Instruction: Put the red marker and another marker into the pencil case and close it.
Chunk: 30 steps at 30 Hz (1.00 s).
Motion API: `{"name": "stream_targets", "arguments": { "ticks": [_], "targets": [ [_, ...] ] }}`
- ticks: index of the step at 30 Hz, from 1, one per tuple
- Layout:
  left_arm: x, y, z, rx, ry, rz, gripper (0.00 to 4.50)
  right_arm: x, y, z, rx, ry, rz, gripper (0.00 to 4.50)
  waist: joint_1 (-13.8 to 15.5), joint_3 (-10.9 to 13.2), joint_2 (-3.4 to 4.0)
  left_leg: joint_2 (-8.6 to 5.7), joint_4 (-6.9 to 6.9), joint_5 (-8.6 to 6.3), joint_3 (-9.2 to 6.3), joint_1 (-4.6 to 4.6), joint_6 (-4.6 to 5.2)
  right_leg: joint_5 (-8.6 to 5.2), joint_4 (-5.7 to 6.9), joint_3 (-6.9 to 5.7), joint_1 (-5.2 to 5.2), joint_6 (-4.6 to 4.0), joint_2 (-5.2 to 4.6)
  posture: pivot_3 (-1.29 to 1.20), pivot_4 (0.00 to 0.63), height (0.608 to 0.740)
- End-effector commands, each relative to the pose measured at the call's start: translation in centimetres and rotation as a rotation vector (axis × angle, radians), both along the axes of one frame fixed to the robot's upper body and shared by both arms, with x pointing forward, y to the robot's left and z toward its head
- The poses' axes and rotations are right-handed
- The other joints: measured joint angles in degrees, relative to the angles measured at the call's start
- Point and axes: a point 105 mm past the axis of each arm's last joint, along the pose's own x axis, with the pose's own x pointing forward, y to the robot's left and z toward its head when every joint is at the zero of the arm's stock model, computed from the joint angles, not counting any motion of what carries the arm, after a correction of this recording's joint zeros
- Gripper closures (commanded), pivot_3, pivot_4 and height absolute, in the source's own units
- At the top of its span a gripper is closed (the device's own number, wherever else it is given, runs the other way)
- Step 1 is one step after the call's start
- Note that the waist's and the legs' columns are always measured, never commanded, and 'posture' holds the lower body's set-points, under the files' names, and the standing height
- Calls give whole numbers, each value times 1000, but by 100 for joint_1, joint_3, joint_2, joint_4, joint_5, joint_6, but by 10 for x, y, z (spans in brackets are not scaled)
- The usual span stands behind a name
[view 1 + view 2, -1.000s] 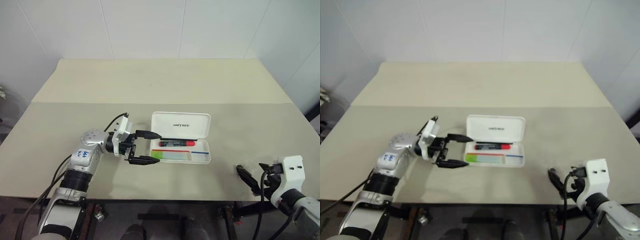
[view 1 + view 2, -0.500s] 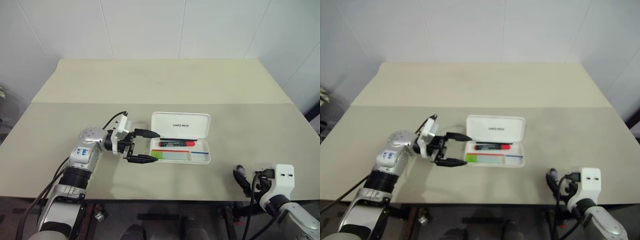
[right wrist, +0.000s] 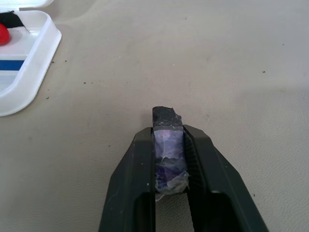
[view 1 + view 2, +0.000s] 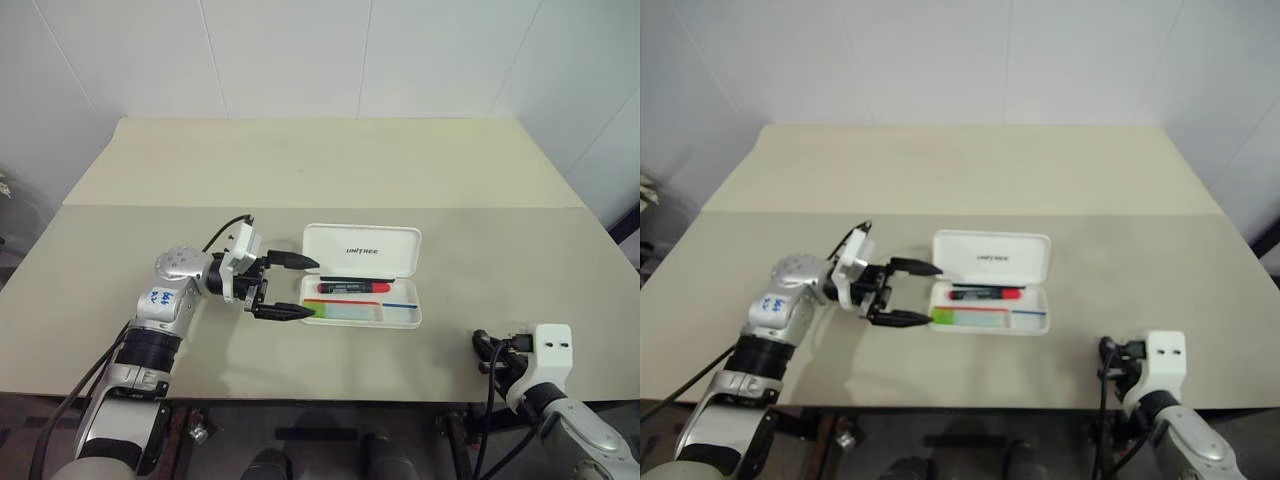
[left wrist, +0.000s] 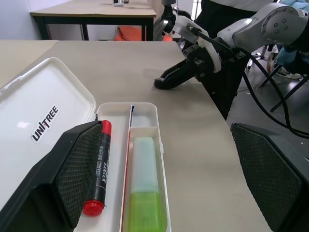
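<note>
Table (image 4: 300, 170), bare tan surface, carries everything. The pencil case (image 4: 361, 246) lies open near the middle, lid tipped back on the far side, tray toward the near edge. Judged a light, stiff plastic shell with smooth, likely slippery faces; the lid's free far edge looks the best place to push or take hold for closing, since a press there should swing it on the hinge without sliding the tray, though a light case may skate on the table. The red marker (image 4: 353, 287) lies in the tray's far compartment, cap to the right in the head views; another marker (image 5: 147, 193) lies in the near compartment, green end to the left. Both are rigid and light; the red one is round-bodied, so would roll if tipped out, the other flat. Left gripper (image 4: 298, 288) hovers level at the case's left end, fingers spread wide, nothing between them. Right gripper (image 3: 168, 145) sits low at the table's near right edge, well apart from the case, fingers pressed together with a dark purplish pad or scrap between them; what that is cannot be told. Hinge hidden behind the lid; whether the left fingertips touch the tray rim is unclear.
</note>
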Motion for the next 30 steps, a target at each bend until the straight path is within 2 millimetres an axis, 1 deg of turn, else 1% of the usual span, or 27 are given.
{"name": "stream_targets", "arguments": {
  "ticks": [1,4,10,11,13,16,19,22,26,30],
  "targets": [
    [3,5,10,-8,-49,24,0,6,-6,10,-61,-43,46,3804,-6,0,0,0,1,0,1,0,0,0,-3,0,2,0,0,0,150,740],
    [3,7,11,-11,-58,36,0,19,-6,31,-141,-114,188,3804,-8,1,1,-2,3,2,3,1,4,0,-21,0,12,-1,-1,0,150,740],
    [1,14,10,-7,-66,61,0,47,-5,61,-304,-165,499,3804,-14,2,3,0,0,4,5,2,8,4,-42,-1,21,7,1,0,150,740],
    [1,15,10,-7,-66,66,0,51,-3,65,-318,-170,553,3804,-6,2,3,-1,0,4,6,2,9,6,-43,-2,21,10,1,0,150,740],
    [0,18,9,-5,-68,77,0,55,8,70,-340,-184,689,3804,-5,3,4,0,-3,3,-1,2,11,7,-42,-7,21,13,2,0,150,740],
    [-3,22,8,-2,-68,95,0,55,31,71,-360,-178,925,3804,-14,4,4,-1,-4,-1,-4,-2,15,10,-41,-7,20,19,1,0,150,740],
    [-4,26,7,2,-69,111,0,56,45,68,-379,-164,1080,3804,-6,4,5,-1,-5,-7,-5,-3,16,10,-45,-7,20,21,1,0,150,740],
    [-6,31,7,8,-74,134,0,61,63,64,-390,-160,1225,3804,-12,5,6,-4,-3,-9,-3,-7,16,11,-52,-7,19,23,-1,0,150,740],
    [-10,34,8,12,-77,152,0,66,76,59,-378,-161,1312,3804,-11,5,6,0,-4,-11,-5,-4,14,10,-50,-10,19,23,0,0,150,740],
    [-14,35,9,14,-77,170,0,70,82,54,-372,-162,1347,3804,-2,6,7,-1,-4,-12,-6,-8,11,10,-50,-10,15,22,-1,0,150,740]
  ]
}}
